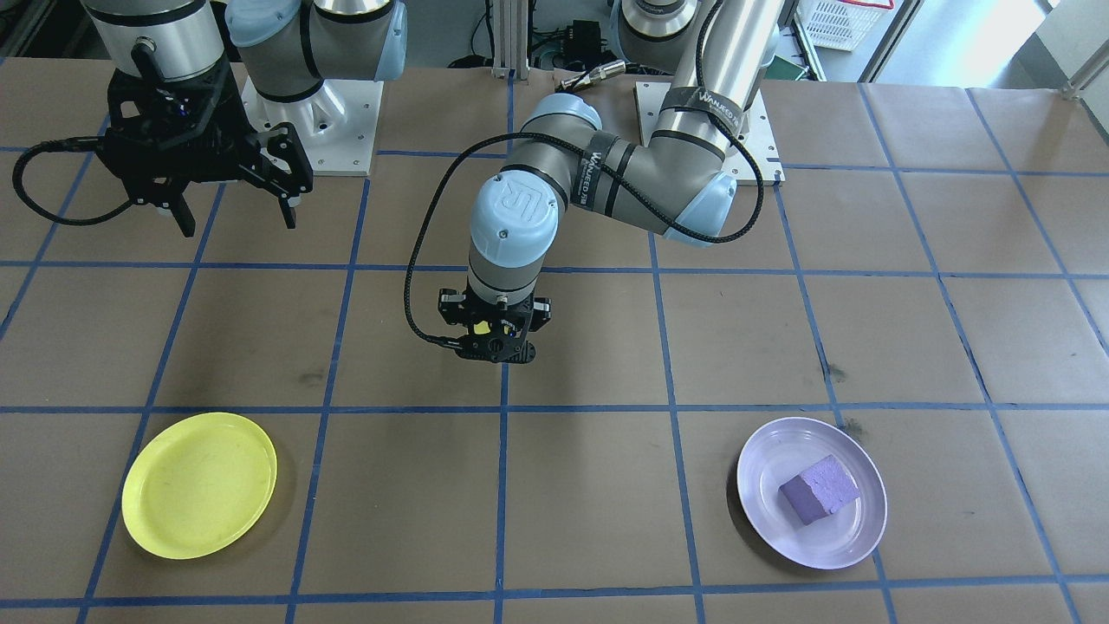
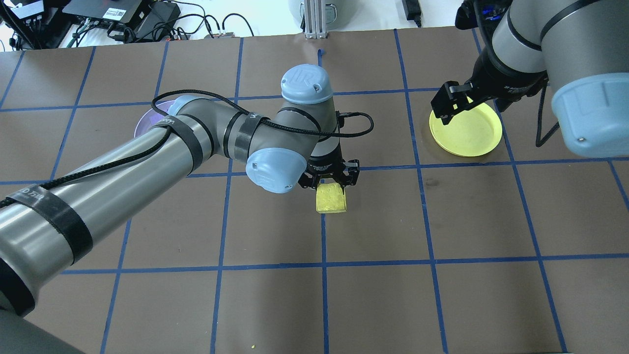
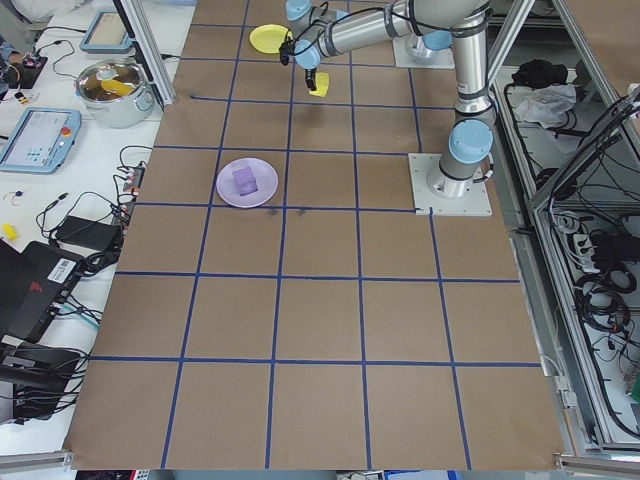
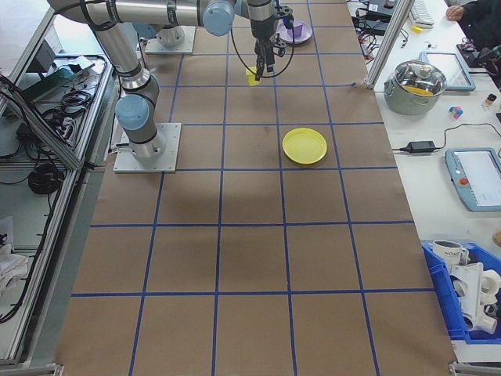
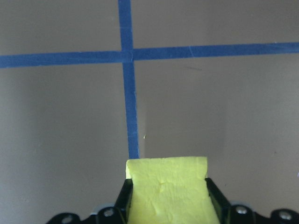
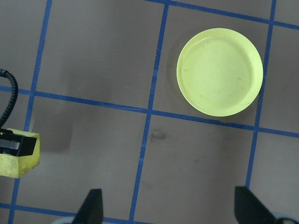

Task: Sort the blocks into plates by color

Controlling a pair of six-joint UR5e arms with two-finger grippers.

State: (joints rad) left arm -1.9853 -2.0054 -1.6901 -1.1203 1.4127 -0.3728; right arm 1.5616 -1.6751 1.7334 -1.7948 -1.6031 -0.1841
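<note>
yellow block (image 2: pixel 330 198): clamped in left pincer (image 2: pixel 330 180), above counter (image 2: pixel 442 221) mid-grid
purple block (image 1: pixel 820 489): in lavender plate (image 1: pixel 771 451)
right pincer (image 1: pixel 232 198): released, empty
next: carry over yellow plate (image 2: pixel 466 132), lower before release

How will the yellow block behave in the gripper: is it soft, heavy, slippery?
The yellow block looks rough and foam-like, so probably light and slightly squashy. Its coarse faces should grip well between the left gripper fingers. Flat sides suggest it will not roll when set down.
</note>
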